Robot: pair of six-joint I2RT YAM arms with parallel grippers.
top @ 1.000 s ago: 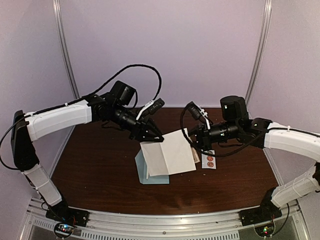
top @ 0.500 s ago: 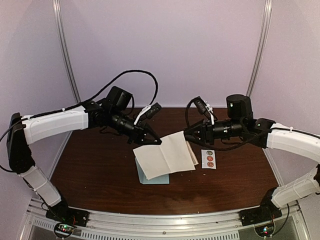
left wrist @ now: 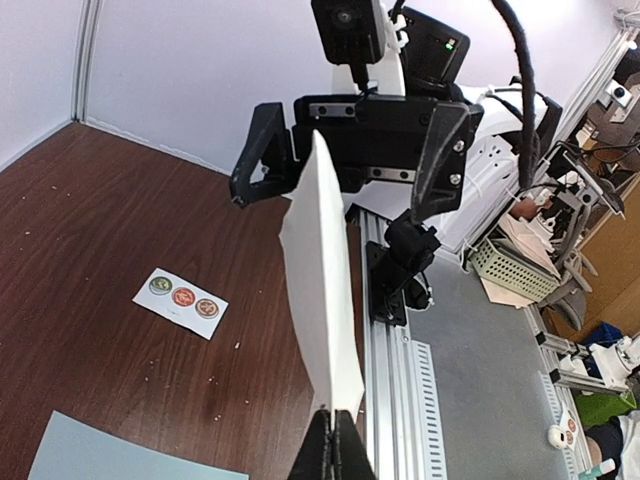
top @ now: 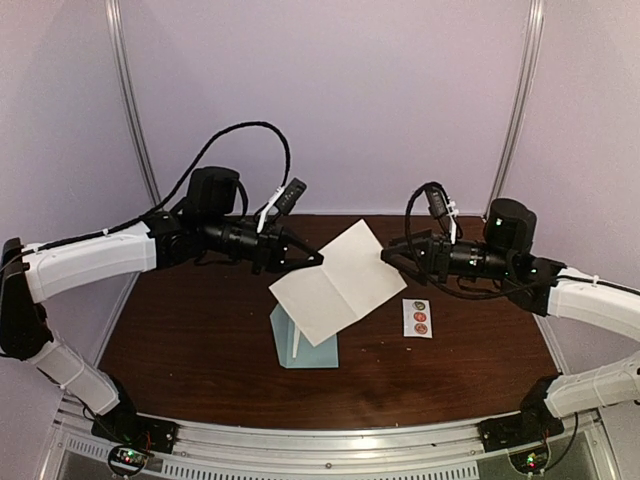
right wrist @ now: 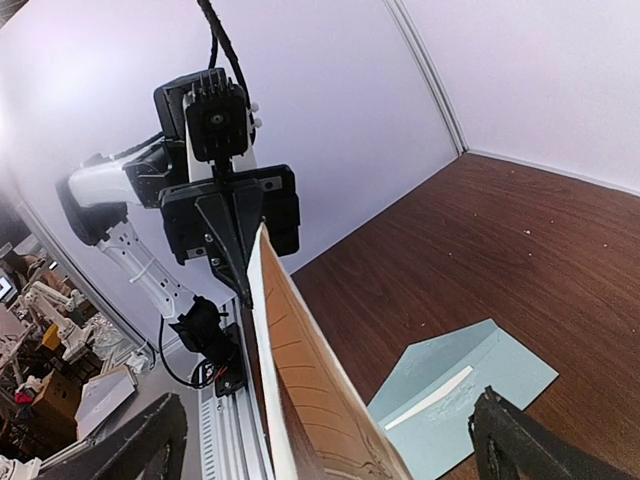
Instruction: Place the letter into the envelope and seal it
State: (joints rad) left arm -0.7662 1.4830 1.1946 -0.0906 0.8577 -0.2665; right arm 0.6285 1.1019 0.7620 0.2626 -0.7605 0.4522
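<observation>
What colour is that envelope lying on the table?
Light blue-teal envelope; clearest in the right wrist view.

Matt paper for the letter: plain white on the back, cream with fine printed lines on the face. Smooth matt light blue paper for the envelope. Dark brown wood-grain table, low sheen, pale flecks. White paper sticker strip. Black matt plastic on left gripper and right gripper. Smooth white plastic arm shells. Ribbed bare metal rail.

White-shelled arms, black left pincer and right pincer, looping black cables
</observation>
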